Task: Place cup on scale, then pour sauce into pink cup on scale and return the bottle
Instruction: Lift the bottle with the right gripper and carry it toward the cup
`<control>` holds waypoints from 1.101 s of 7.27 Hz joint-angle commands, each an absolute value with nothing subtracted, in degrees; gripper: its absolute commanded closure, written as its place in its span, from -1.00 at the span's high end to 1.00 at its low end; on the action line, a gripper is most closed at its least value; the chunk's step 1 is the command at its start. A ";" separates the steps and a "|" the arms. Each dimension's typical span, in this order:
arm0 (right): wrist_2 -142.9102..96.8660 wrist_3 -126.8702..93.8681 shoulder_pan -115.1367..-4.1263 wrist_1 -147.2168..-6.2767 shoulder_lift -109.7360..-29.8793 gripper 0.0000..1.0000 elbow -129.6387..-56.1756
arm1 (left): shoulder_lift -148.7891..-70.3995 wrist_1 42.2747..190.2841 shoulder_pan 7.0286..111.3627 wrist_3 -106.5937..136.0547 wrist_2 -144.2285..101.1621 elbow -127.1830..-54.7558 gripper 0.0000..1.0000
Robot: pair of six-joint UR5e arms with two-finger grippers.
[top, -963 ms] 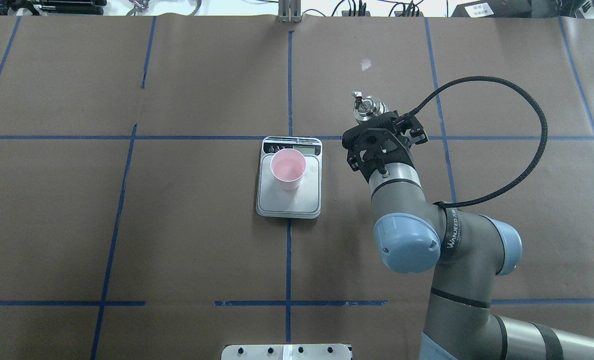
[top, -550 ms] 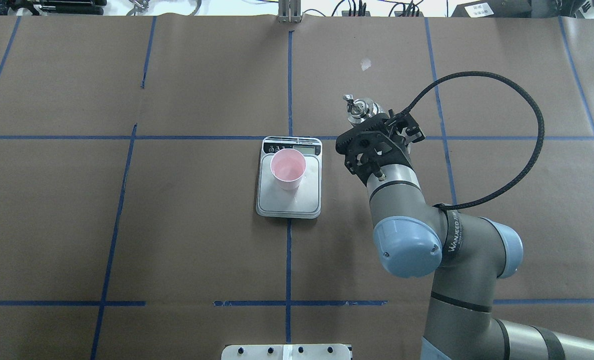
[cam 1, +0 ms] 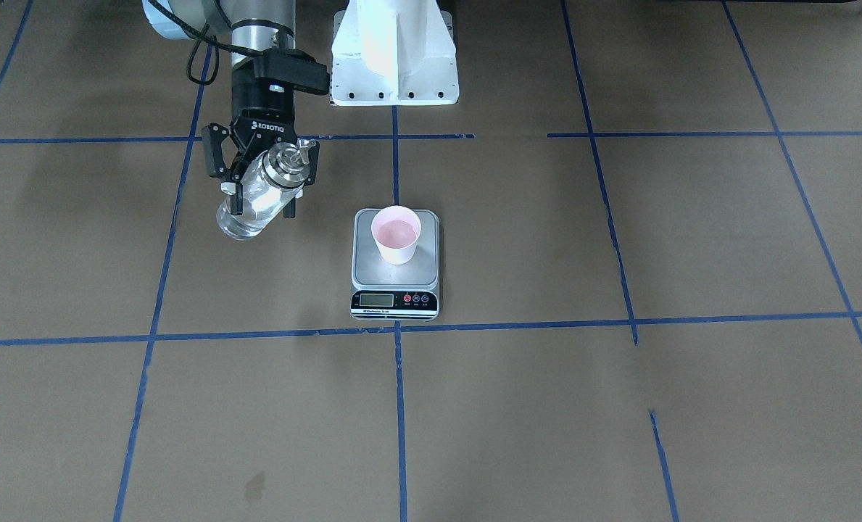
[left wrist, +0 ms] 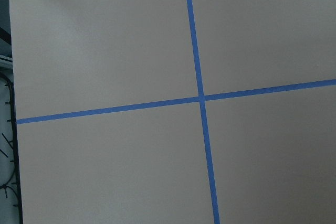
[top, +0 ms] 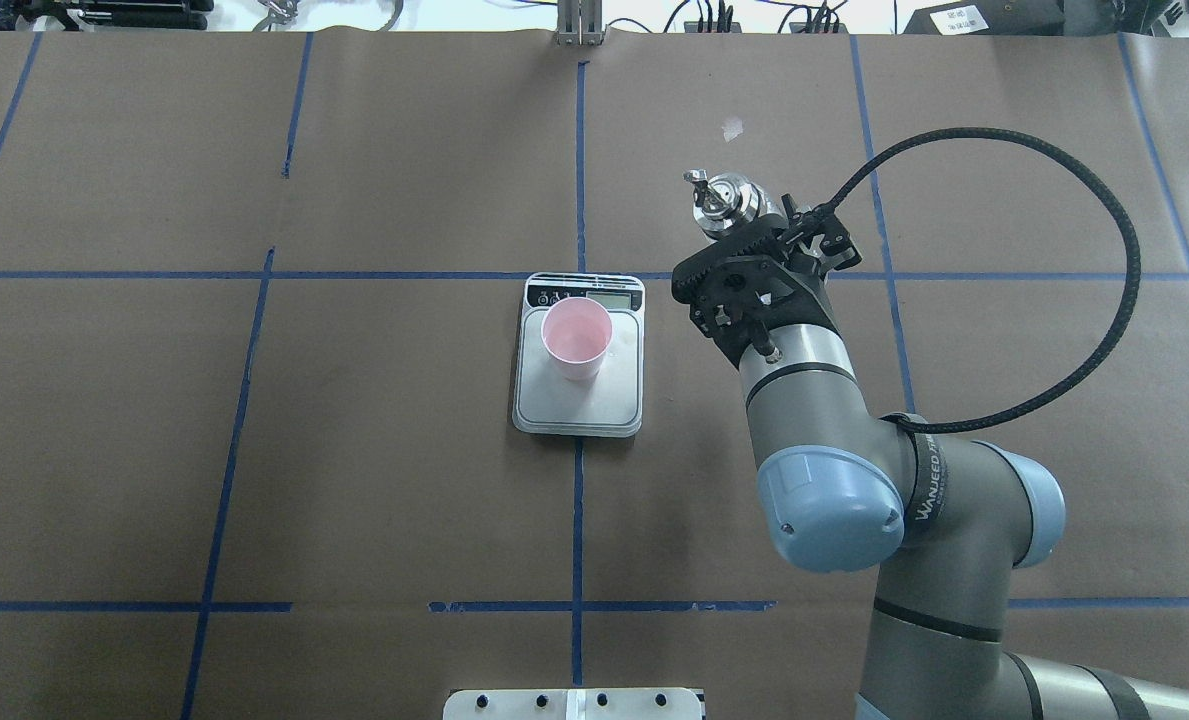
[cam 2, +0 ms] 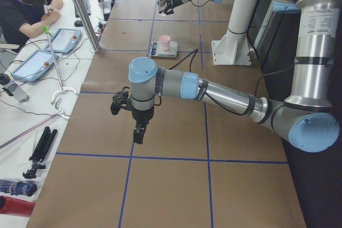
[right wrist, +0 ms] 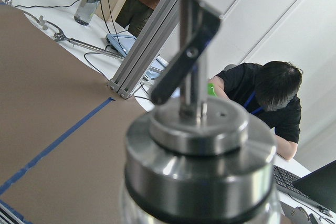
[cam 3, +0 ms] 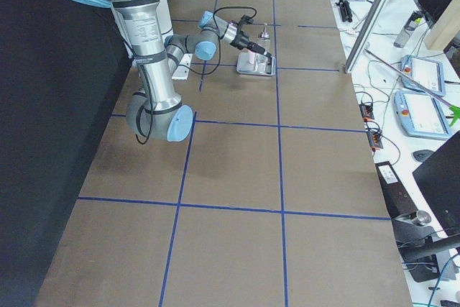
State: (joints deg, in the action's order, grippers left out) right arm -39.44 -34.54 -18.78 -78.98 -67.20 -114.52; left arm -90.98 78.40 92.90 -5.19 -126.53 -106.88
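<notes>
The pale pink cup [cam 1: 396, 233] stands upright on the silver scale [cam 1: 396, 280], seen from above in the overhead view as cup [top: 576, 336] on scale [top: 579, 402]. My right gripper [cam 1: 264, 183] is shut on the clear glass bottle [cam 1: 251, 204] and holds it tilted above the table, beside the scale, spout toward the cup but not over it. Its metal collar and spout [top: 720, 205] show overhead and fill the right wrist view [right wrist: 194, 129]. My left gripper [cam 2: 138, 129] hangs over bare table far from the scale; I cannot tell whether it is open.
The white robot base plate [cam 1: 394, 51] stands behind the scale. Blue tape lines [left wrist: 199, 98] cross the brown table cover. An aluminium post [top: 579, 25] stands at the far edge. An operator [cam 2: 26, 4] sits at a side bench with tablets.
My right gripper has carried the bottle a little to the left and farther from me, and the spout has turned left. The cup and scale have not moved.
</notes>
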 commanded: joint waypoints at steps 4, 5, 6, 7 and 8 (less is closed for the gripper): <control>-37.11 -34.72 -18.02 -89.78 -67.33 -1.00 -112.15 | -90.97 78.40 92.90 -5.19 -126.56 -106.88 1.00; -35.18 -34.63 -17.50 -92.78 -67.32 -1.00 -111.97 | -90.97 78.40 92.90 -5.19 -126.56 -106.88 1.00; -31.41 -34.19 -16.10 -97.51 -67.06 -1.00 -111.80 | -90.97 78.40 92.90 -5.19 -126.56 -106.88 1.00; -29.38 -34.02 -14.87 -99.47 -67.06 -1.00 -111.80 | -90.97 78.31 92.90 -5.10 -126.56 -106.88 1.00; -28.05 -33.49 -13.72 -99.58 -66.97 -1.00 -111.71 | -91.05 78.31 92.90 -5.10 -126.56 -106.70 1.00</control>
State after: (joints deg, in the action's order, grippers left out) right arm -30.35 -34.01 -15.21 -98.00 -67.08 -111.81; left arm -90.98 78.34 92.90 -5.13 -126.56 -106.82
